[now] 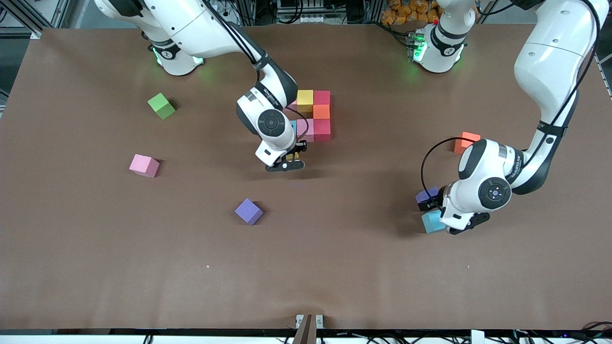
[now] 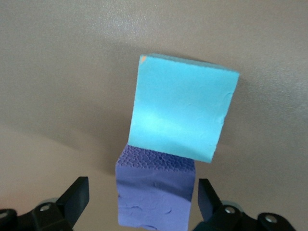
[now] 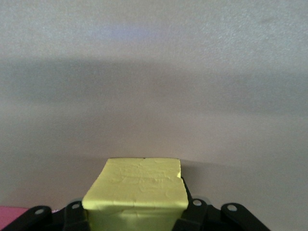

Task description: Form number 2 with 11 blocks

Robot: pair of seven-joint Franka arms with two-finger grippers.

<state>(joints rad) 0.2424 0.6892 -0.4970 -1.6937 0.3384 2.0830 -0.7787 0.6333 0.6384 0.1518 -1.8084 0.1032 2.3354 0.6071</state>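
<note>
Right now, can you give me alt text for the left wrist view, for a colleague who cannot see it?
The open left gripper straddles a small matte purple foam cube on the brown table, one black finger on each side and neither touching it. A small matte light blue foam cube sits against the purple one.

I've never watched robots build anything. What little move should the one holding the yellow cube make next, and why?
Probably lower it. The right gripper is shut on the yellow cube, right at the near edge of the part-built number 2. The left gripper is open around a purple cube.
</note>
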